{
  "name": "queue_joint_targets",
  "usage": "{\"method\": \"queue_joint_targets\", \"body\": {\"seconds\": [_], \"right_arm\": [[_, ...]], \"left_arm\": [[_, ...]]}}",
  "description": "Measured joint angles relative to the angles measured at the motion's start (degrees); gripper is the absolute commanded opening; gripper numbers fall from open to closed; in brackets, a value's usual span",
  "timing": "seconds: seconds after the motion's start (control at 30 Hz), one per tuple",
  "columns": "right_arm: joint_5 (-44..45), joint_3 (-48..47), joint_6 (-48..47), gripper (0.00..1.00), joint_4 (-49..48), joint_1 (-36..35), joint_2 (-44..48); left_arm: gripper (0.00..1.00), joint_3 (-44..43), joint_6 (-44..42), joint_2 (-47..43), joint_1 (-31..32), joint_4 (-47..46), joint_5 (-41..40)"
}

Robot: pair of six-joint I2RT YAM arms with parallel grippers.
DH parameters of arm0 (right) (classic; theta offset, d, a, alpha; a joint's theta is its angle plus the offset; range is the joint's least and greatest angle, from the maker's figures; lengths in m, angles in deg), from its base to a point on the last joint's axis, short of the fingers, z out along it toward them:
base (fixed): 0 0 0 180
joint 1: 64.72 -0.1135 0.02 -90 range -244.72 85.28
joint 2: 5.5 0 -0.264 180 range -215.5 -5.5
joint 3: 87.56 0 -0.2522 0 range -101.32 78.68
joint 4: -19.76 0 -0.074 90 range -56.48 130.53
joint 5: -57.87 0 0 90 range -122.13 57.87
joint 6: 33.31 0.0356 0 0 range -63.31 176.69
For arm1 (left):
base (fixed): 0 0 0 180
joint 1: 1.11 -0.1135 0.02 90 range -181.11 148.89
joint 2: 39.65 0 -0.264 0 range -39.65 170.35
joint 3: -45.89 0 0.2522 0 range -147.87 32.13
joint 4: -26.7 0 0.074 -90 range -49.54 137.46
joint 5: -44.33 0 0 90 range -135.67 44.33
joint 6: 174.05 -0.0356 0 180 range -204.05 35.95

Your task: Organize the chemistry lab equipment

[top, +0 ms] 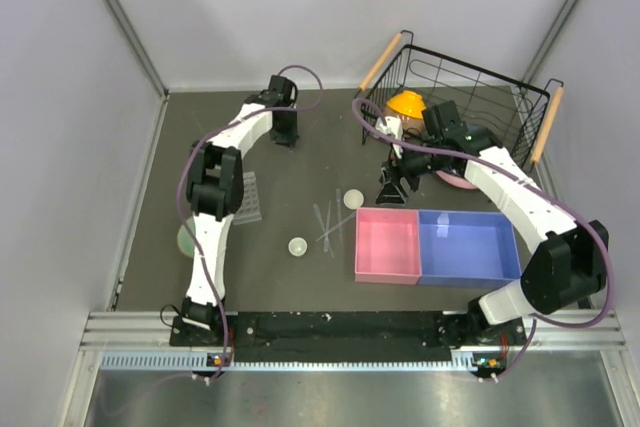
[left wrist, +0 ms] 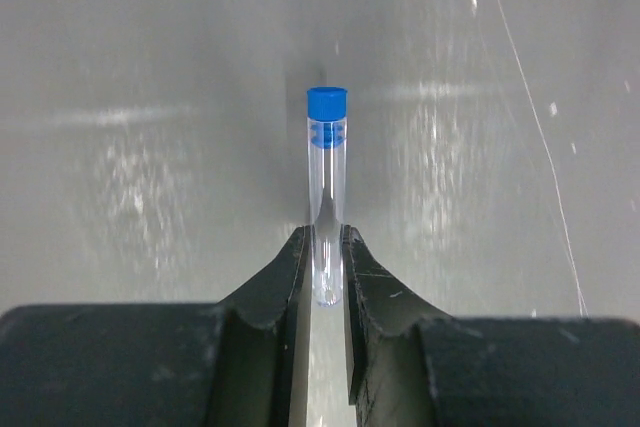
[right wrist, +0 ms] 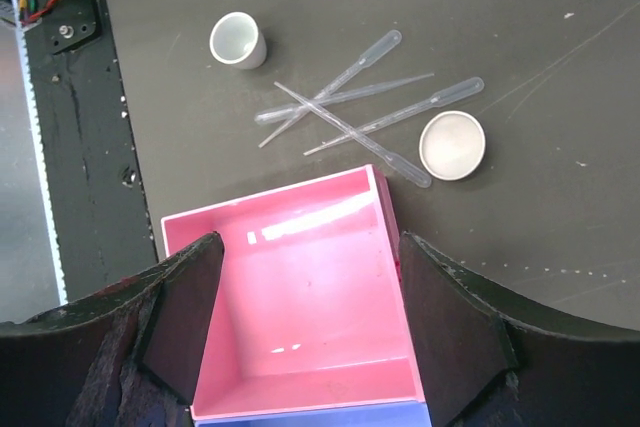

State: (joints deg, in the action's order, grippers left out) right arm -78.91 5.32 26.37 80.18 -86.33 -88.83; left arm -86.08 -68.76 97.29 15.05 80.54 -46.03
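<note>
Left claw (left wrist: 325, 237), back left: pinched on blue-capped tube (left wrist: 327, 167) | Right claw (right wrist: 308, 247), above pink bin (right wrist: 300, 297): wide open, empty

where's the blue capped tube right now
In the left wrist view the blue-capped tube is clamped between the left gripper's fingers, cap outward; the top view puts that gripper back left, near the back wall.
</note>
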Motion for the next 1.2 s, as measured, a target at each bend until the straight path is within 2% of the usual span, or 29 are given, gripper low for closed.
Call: {"method": "queue_joint_targets", "body": {"seconds": [0.17,0.23,0.5,0.67,0.8,0.93,1.2], "right_arm": [[-2.3,-0.6,0.3,0.72,1.5,0.0,0.1],[-3.0,-2.3,1.0,0.72,3.0,0.0,0.1],[-8.0,-7.0,5.0,0.72,3.6,0.0,2.3],[-10.7,-6.8,7.3,0.72,3.3,0.0,4.2],[-12.8,-3.7,10.6,0.72,0.2,-0.6,6.3],[-14.1,2.4,15.6,0.72,-5.7,-3.1,7.8],[-12.7,12.5,30.1,0.72,-20.8,-10.5,8.3]], "left_arm": [[0.10,11.3,1.2,-12.6,0.0,-2.2,4.1],[0.10,17.8,2.6,-20.8,-0.1,-5.4,7.1],[0.10,55.3,13.4,-64.4,0.5,-26.4,20.2],[0.10,75.2,22.6,-83.3,4.3,-35.2,23.2],[0.10,83.4,29.1,-92.7,8.9,-39.0,21.9],[0.11,87.4,34.4,-99.0,12.7,-43.1,18.6],[0.10,92.0,41.0,-100.3,20.3,-50.2,10.8]]}}
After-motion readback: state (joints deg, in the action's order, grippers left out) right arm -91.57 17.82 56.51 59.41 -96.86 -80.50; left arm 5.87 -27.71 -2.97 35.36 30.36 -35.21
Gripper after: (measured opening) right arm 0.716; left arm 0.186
